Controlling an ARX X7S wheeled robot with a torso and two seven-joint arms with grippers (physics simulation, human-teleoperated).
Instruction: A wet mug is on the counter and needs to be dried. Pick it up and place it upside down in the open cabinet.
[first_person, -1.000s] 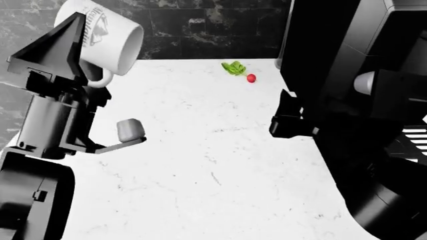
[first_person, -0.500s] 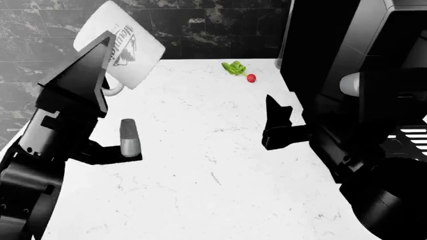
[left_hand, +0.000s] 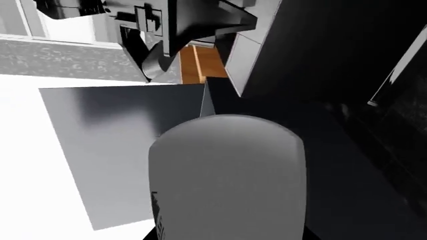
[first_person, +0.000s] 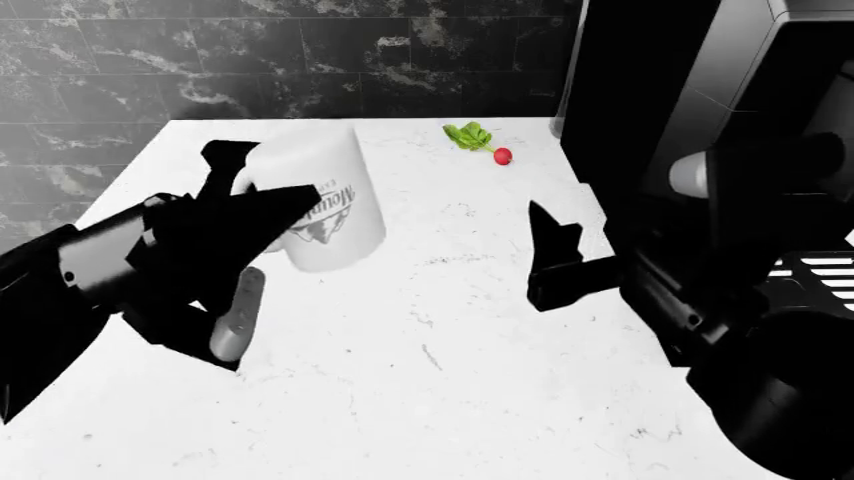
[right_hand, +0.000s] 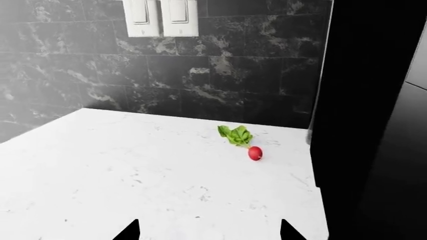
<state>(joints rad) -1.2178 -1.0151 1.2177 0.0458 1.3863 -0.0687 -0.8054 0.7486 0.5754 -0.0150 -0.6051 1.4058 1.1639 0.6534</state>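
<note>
The left end effector (first_person: 260, 235) is pinching the mug (first_person: 318, 208), carrying it over the worktop (first_person: 441, 340) with its printed mountain logo facing the head camera; the right end effector (first_person: 554, 255) is hanging spread and holding nothing, well apart from the mug; a red radish (right_hand: 255, 153) with green leaves is lying on the white veined worktop near the black marble wall tiles (right_hand: 200, 75).

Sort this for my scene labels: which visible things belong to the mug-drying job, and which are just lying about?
Job:
- mug, held by the left tool
- counter

Lying about:
- radish with its leaves
- wall switches
- right tool, open, holding nothing
</note>
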